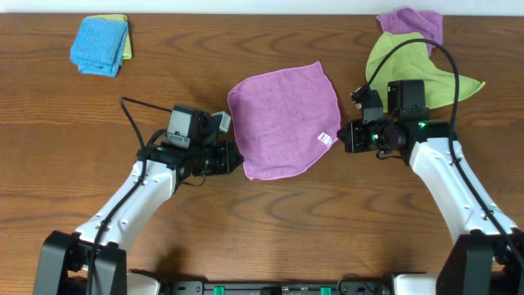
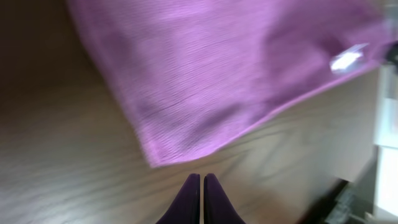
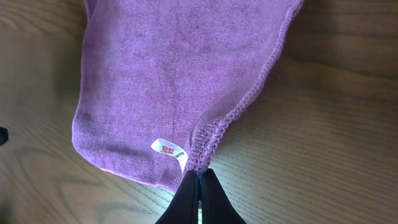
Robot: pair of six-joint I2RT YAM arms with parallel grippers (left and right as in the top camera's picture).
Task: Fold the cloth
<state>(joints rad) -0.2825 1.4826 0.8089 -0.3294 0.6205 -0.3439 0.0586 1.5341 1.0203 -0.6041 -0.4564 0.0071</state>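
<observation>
The lilac cloth (image 1: pixel 282 119) lies spread on the wooden table, its right corner, with the white tag (image 1: pixel 324 138), held up. My right gripper (image 1: pixel 344 136) is at that corner. In the right wrist view its fingers (image 3: pixel 199 174) are shut on the cloth's stitched hem (image 3: pixel 211 134), right beside the tag (image 3: pixel 169 150). My left gripper (image 1: pixel 238 158) is at the cloth's lower-left edge. In the left wrist view its fingers (image 2: pixel 201 178) are shut and empty, just short of the cloth's corner (image 2: pixel 155 158). That view is blurred.
A lime-green cloth (image 1: pixel 413 70) and another purple cloth (image 1: pixel 409 23) lie at the back right, behind my right arm. A folded blue cloth (image 1: pixel 98 45) sits on a yellow-green one at the back left.
</observation>
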